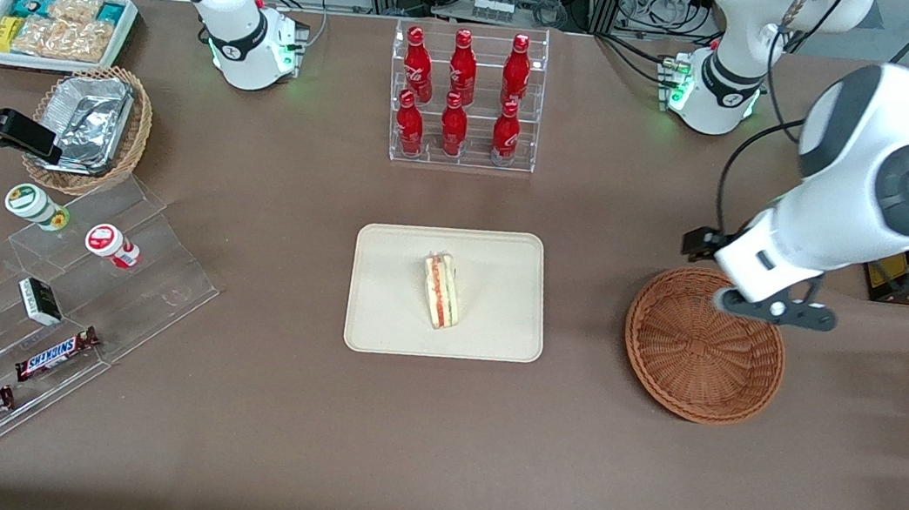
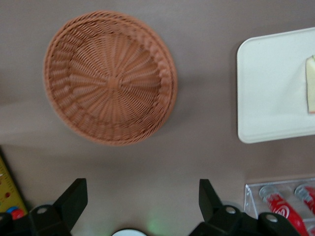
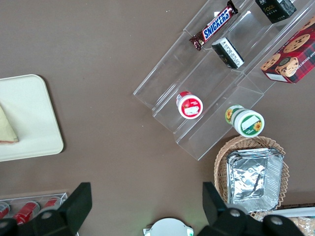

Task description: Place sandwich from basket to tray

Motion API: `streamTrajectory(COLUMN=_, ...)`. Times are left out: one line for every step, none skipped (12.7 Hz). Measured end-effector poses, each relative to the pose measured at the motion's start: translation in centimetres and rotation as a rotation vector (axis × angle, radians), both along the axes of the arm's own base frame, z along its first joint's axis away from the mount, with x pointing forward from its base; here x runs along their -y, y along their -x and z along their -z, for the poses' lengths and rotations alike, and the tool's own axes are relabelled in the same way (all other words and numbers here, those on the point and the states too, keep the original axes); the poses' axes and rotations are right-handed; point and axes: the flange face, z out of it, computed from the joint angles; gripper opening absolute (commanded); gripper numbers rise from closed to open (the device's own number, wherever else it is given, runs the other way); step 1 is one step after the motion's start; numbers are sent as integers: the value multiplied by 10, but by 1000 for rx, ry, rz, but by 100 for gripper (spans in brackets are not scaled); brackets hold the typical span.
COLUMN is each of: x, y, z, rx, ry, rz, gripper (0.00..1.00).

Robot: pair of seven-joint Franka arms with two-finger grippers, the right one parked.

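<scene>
Surface: brown matte tabletop [image 1: 268, 406] carried every item; cable-strewn equipment racks ran along its edge farthest from the front camera.
Sandwich: small triangular wedge of pale bread with red and green filling [image 1: 441, 291] lay on the flat cream-beige rectangular tray with rounded corners [image 1: 385, 316], near its middle; only a cropped edge showed in the left wrist view [image 2: 310, 83].
Basket: round, shallow, reddish-brown woven wicker basket [image 1: 704, 348] sat toward the working arm's end of the table, well apart from the tray, with nothing in it.
Gripper: black two-finger gripper of the left arm [image 2: 142, 199] hung above the table just beside the basket's rim, fingers spread wide and holding nothing.
Surroundings: clear acrylic rack of six red bottles [image 1: 464, 98] stood farther from the front camera than the tray; stepped clear acrylic shelf with snack bars and cups [image 1: 61, 309] and lighter wicker basket holding silver foil trays [image 1: 89, 126] lay toward the parked arm's end.
Obstruction: white forearm of the left arm [image 1: 858, 194] covered part of the basket's rim in the front view.
</scene>
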Motion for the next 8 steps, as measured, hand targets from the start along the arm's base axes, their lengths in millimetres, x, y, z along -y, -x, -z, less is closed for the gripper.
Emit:
streamTrajectory(x=-10, y=4, z=-10, rx=-2, ry=2, rz=2, gripper=100)
streamTrajectory(x=-22, y=9, z=-19, rx=-5, ry=2, rz=0, gripper=100)
streamTrajectory(x=-35, y=13, z=-28, rx=-10, ry=4, rz=-5, gripper=100)
streamTrajectory(x=-51, y=17, z=-37, rx=-15, ry=6, rz=-11, gripper=100)
streamTrajectory(x=-68, y=21, z=-46, rx=-12, ry=10, rz=-22, gripper=100)
streamTrajectory(x=-85, y=25, z=-56, rx=-9, ry=13, rz=-35, gripper=100)
streamTrajectory(x=-97, y=32, z=-66, rx=-8, ry=14, rz=-47, gripper=100)
streamTrajectory(x=-104, y=38, z=-76, rx=-8, ry=14, rz=-56, gripper=100)
